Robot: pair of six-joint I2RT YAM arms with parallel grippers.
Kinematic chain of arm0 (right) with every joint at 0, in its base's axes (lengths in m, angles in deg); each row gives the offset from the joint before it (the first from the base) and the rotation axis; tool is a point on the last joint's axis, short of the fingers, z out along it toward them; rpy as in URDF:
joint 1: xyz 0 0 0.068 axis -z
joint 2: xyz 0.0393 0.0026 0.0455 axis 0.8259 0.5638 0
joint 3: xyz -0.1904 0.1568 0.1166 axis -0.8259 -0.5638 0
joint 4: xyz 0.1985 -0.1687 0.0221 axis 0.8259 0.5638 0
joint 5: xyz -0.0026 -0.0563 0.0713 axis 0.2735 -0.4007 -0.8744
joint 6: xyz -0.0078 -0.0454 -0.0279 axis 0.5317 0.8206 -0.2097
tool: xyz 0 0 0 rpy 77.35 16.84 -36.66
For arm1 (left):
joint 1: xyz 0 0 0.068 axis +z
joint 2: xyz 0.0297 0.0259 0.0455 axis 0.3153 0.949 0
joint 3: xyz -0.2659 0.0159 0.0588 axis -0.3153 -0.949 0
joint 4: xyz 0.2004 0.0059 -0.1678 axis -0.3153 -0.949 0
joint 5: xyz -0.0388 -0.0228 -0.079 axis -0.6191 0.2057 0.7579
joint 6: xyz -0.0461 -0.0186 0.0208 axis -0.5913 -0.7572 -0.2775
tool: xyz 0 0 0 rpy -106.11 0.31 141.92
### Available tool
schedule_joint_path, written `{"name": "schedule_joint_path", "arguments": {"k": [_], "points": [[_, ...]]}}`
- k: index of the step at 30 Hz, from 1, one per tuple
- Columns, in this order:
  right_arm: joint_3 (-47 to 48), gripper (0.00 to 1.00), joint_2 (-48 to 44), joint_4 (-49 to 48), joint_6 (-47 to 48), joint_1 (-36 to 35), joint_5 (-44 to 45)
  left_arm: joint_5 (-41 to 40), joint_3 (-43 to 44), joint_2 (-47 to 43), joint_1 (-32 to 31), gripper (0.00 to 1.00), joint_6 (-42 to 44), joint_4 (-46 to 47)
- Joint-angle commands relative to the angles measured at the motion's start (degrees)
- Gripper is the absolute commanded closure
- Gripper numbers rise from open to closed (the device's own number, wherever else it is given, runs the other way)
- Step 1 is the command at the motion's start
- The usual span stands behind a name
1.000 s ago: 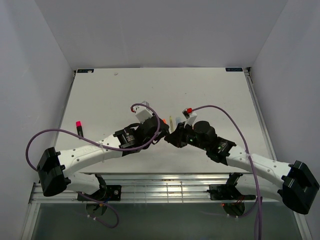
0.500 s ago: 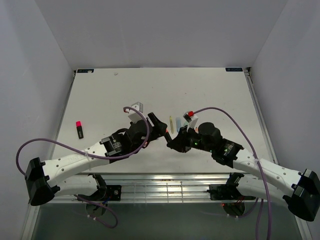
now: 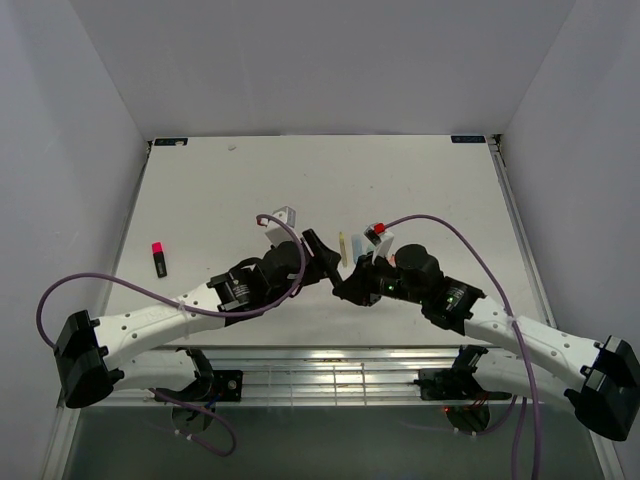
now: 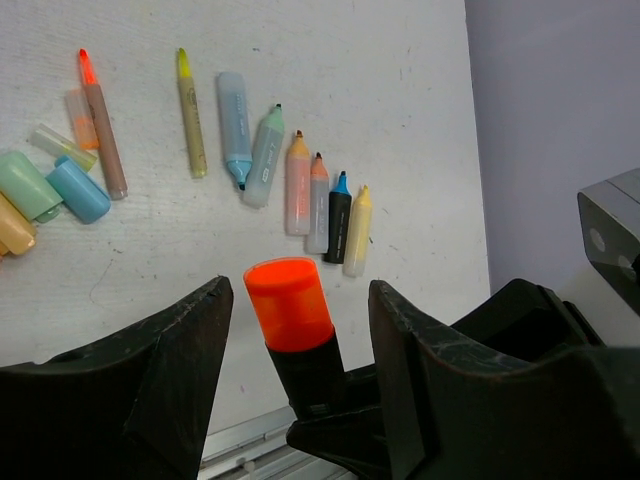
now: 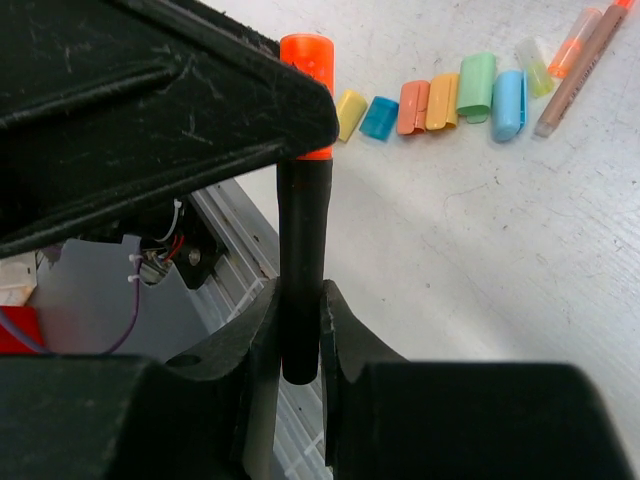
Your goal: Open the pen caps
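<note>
Eight uncapped pens (image 4: pixel 297 185) are counted, with eight loose caps (image 5: pixel 477 83) near them. Two capped black pens (image 5: pixel 300 250) are also seen, one with an orange cap (image 4: pixel 288 300), one with a red cap (image 3: pixel 157 246).

Left hand (image 4: pixel 300 292) spread around orange cap (image 4: pixel 287 310), pens (image 4: pixel 318 205) beyond

the black pen (image 5: pixel 300 240) has its lower end buried between the jaws of the right gripper (image 5: pixel 300 315); a finger (image 5: pixel 150 110) of the left gripper (image 4: pixel 300 290) covers part of its orange cap (image 4: pixel 288 303); far left of the left gripper's jaws, the edge crops a yellowish cap (image 4: pixel 8 226).
</note>
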State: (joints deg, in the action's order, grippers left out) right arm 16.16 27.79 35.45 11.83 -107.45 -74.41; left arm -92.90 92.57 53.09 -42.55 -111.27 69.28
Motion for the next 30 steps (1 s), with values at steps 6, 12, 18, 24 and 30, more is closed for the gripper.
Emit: {"name": "schedule_joint_path", "arguments": {"k": [6,12,18,24,30], "points": [[2.4,0.92,2.3,-5.7,-0.8,-0.2,-0.6,1.6,-0.9,-0.5,0.3,0.47,-0.1,2.6],[1.5,0.92,1.6,-6.0,-1.1,-0.1,0.0,1.4,-1.5,-0.6,0.2,0.64,0.1,3.4],[0.9,0.92,1.7,-5.5,-1.2,-0.1,0.2,0.3,-1.8,-0.7,0.2,0.87,-0.1,3.2],[-0.1,0.92,0.8,-2.4,-1.3,-0.1,0.1,-1.1,0.2,-0.4,3.0,1.0,2.7,1.3],[-0.1,0.92,-1.0,10.7,1.0,-3.6,14.0,4.7,3.5,2.2,14.4,1.0,2.6,-0.2]]}}
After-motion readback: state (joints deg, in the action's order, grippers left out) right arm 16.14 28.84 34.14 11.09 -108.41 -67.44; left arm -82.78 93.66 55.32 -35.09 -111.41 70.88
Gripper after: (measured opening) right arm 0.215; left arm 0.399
